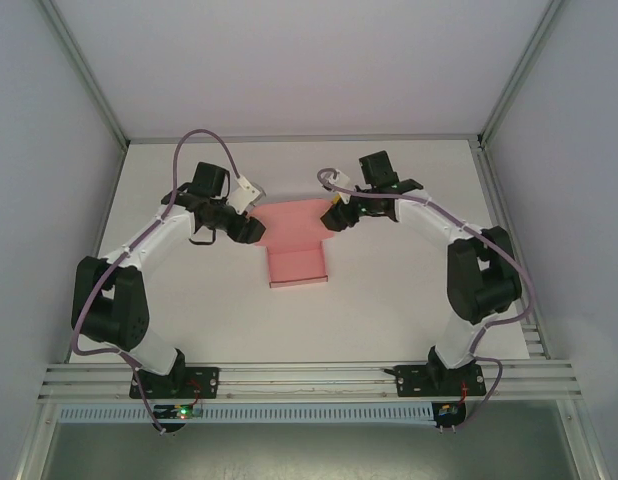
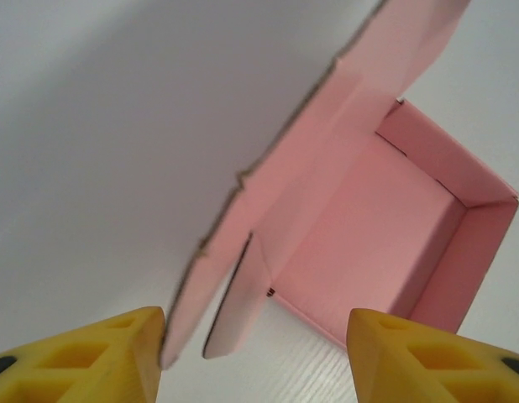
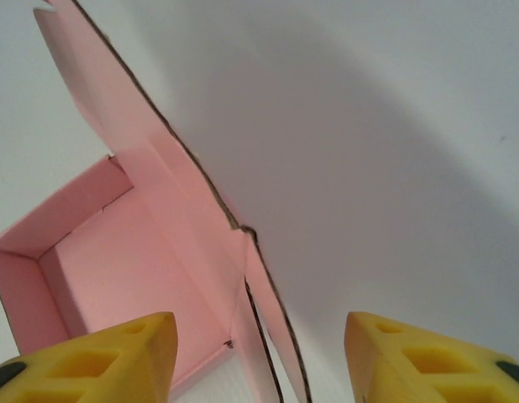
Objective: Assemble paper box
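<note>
The pink paper box (image 1: 297, 262) sits in the middle of the table (image 1: 409, 290). Its tray is walled up, and its lid panel (image 1: 294, 218) is hinged open at the far side. The left hand (image 1: 251, 230) and right hand (image 1: 337, 216) flank that lid, each spread astride a corner tab without pinching it, probably to fold the tabs.

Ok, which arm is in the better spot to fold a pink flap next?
Probably the right, only just. The right gripper has a side flap of the paper box midway between its open fingers. The left gripper straddles its flap too, but close beside one finger.
</note>
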{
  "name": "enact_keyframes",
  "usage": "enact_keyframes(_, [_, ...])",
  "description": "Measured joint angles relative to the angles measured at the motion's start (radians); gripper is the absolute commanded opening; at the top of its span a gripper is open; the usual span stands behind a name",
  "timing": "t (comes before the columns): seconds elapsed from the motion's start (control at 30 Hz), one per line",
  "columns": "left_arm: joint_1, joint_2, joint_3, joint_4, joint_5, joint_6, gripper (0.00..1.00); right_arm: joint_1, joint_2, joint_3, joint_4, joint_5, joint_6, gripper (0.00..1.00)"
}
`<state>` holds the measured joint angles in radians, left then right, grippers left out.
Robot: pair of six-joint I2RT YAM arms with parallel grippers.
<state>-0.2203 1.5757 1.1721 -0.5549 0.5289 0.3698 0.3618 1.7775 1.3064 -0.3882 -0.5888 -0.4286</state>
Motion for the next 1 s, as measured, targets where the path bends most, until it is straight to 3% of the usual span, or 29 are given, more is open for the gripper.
enact_keyframes(0.1, [0.0,0.005,0.0,-0.012,0.008,0.011,0.51,0.011,0.033,0.027,-0.036,0.0,-0.031,0.46])
enact_keyframes(0.17, [0.0,0.018,0.006,-0.019,0.011,0.018,0.38,0.02,0.042,0.033,-0.052,0.001,-0.042,0.32])
enact_keyframes(0.33, [0.0,0.052,0.026,-0.024,0.013,0.009,0.07,0.034,0.045,0.039,-0.072,0.025,-0.049,0.19])
enact_keyframes(0.4, [0.0,0.052,0.028,-0.023,0.017,-0.003,0.0,0.036,0.045,0.04,-0.073,0.045,-0.042,0.12])
enact_keyframes(0.67, [-0.014,0.05,0.013,0.054,-0.037,-0.122,0.0,0.087,0.034,0.05,-0.037,0.19,0.087,0.0])
enact_keyframes(0.77, [-0.044,0.04,0.006,0.104,-0.121,-0.222,0.0,0.137,0.011,0.034,0.026,0.345,0.222,0.02])
enact_keyframes(1.0, [-0.148,0.012,-0.017,0.22,-0.404,-0.483,0.0,0.312,-0.032,-0.063,0.224,0.836,0.616,0.0])
